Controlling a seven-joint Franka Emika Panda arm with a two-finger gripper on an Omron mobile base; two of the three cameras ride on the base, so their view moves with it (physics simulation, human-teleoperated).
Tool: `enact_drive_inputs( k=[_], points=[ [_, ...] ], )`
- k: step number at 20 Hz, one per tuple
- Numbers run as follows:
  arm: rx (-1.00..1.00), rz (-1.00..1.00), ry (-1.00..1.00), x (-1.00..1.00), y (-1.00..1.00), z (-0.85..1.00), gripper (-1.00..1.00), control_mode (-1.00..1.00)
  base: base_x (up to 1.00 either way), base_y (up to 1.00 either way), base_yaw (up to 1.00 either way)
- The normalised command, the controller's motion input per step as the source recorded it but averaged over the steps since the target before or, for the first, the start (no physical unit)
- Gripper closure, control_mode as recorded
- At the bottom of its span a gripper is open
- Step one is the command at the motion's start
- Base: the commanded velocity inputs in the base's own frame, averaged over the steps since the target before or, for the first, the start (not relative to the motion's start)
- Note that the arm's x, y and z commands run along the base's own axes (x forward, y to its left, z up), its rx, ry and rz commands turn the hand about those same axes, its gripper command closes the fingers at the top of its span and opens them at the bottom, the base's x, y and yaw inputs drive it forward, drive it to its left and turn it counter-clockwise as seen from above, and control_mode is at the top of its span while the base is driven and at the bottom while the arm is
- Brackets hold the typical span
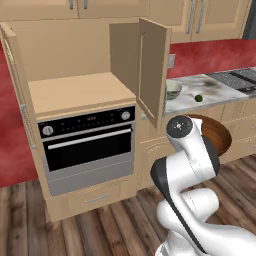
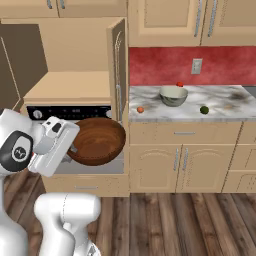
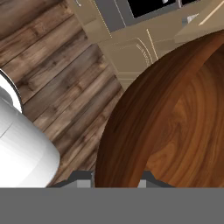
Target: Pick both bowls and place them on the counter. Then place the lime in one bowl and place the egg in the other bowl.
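Claw (image 3: 111,181) clamped on rim of round dark brown wooden bowl (image 2: 97,141), held tilted in air before oven (image 1: 87,142). Glossy grey-green bowl (image 2: 173,95), green lime (image 2: 204,109), orange-brown egg (image 2: 140,109) on marbled table (image 2: 220,114).

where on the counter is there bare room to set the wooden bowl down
The gripper is shut on the wooden bowl. The counter has a bare patch between the egg and the grey-green bowl, toward the front edge, and another right of the lime. It is crowded around the grey-green bowl, with the red ball just behind it.
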Motion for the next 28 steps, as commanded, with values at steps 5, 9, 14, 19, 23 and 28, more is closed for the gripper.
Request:
enact_drive_inputs(
  k=[5, 9, 14, 19, 23, 28],
  points=[
    [0.00, 0.00, 0.00, 0.00, 0.00, 0.00, 1.00, 1.00, 0.04, -0.74, -0.24],
    [0.00, 0.00, 0.00, 0.00, 0.00, 0.00, 1.00, 1.00, 0.37, -0.76, -0.15],
    [0.00, 0.00, 0.00, 0.00, 0.00, 0.00, 1.00, 1.00, 0.40, -0.82, -0.09],
    [0.00, 0.00, 0.00, 0.00, 0.00, 0.00, 1.00, 1.00, 0.41, -0.72, -0.03],
    [0.00, 0.00, 0.00, 0.00, 0.00, 0.00, 1.00, 1.00, 0.70, -0.49, 0.00],
    [0.00, 0.00, 0.00, 0.00, 0.00, 0.00, 1.00, 1.00, 0.92, -0.24, 0.05]
  ],
)
